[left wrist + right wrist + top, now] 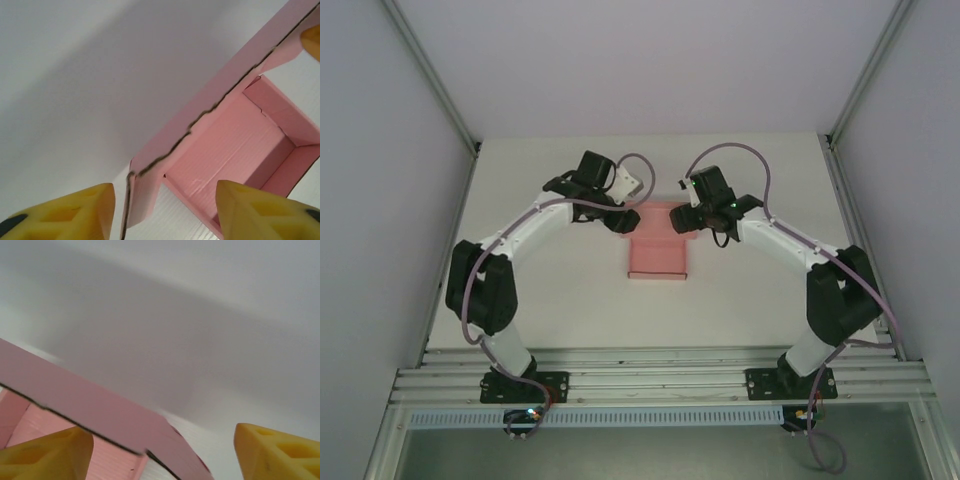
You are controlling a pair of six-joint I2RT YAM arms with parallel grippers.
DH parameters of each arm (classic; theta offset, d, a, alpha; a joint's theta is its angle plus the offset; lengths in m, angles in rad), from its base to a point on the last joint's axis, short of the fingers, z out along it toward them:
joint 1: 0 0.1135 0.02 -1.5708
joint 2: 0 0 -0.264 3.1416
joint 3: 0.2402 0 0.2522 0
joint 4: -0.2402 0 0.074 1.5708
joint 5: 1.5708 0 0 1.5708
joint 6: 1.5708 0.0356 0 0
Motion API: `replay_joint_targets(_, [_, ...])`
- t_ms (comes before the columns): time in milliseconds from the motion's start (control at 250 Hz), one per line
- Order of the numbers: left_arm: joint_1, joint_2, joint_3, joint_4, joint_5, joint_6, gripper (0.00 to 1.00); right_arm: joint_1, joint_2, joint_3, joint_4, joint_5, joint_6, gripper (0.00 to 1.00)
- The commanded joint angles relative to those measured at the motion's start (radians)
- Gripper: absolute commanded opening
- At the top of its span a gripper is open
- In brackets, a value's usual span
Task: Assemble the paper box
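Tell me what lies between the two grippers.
The raised far flap of the paper box stands between the left gripper and the right gripper, as the top view shows.

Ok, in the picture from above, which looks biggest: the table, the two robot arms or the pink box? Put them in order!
1. The table: biggest by far.
2. The left arm and the right arm: they look about the same size, so I won't rank one over the other.
3. The pink box: smallest.
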Motion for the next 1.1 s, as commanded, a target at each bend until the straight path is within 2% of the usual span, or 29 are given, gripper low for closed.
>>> replay_joint_targets(0, [-0.003,0.025,0.051,-0.086,-0.061,0.046,0.45,0.001,0.019,0.028,0.001,-0.027,-0.043,0.68])
replay_joint_targets(44, [-0.005,0.031,0.058,-0.095,-0.071,0.046,0.4,0.001,0.019,0.03,0.0,-0.017,-0.042,0.67])
replay_joint_targets(144, [-0.009,0.032,0.061,-0.097,-0.088,0.043,0.26,0.002,0.025,0.037,-0.006,-0.014,-0.041,0.52])
replay_joint_targets(204, [-0.012,0.032,0.061,-0.094,-0.09,0.036,0.15,0.001,0.029,0.043,-0.02,-0.018,-0.036,0.35])
replay_joint_targets(324, [-0.026,0.026,0.06,-0.084,-0.108,0.012,0.0,0.001,0.031,0.059,-0.055,-0.036,-0.013,0.15])
replay_joint_targets(467, [-0.042,0.021,0.066,-0.046,-0.137,-0.073,0.0,0.021,-0.001,0.043,-0.028,-0.012,0.02,0.12])
replay_joint_targets(547, [-0.057,0.02,0.08,-0.024,-0.237,-0.169,0.0,0.031,-0.029,0.024,0.021,0.022,0.052,0.07])
replay_joint_targets(579, [-0.063,0.021,0.088,-0.013,-0.281,-0.212,0.0,0.034,-0.04,0.011,0.052,0.043,0.083,0.0])
replay_joint_targets(707, [-0.089,0.012,0.093,0.035,-0.432,-0.379,0.0,0.051,-0.059,-0.029,0.191,0.099,0.186,0.0])
replay_joint_targets(807, [-0.094,-0.01,0.043,0.122,-0.431,-0.473,0.0,0.068,-0.059,-0.061,0.301,0.206,0.267,0.0])
replay_joint_targets(927, [-0.095,-0.027,-0.064,0.273,-0.419,-0.548,0.0,0.081,-0.051,-0.114,0.448,0.22,0.379,0.0])
replay_joint_targets(1014, [-0.096,-0.016,-0.086,0.294,-0.453,-0.575,0.0,0.102,-0.028,-0.127,0.515,0.256,0.41,0.0])
replay_joint_targets(1094, [-0.099,-0.023,-0.116,0.327,-0.479,-0.596,0.0,0.124,0.0,-0.143,0.573,0.338,0.427,0.0])
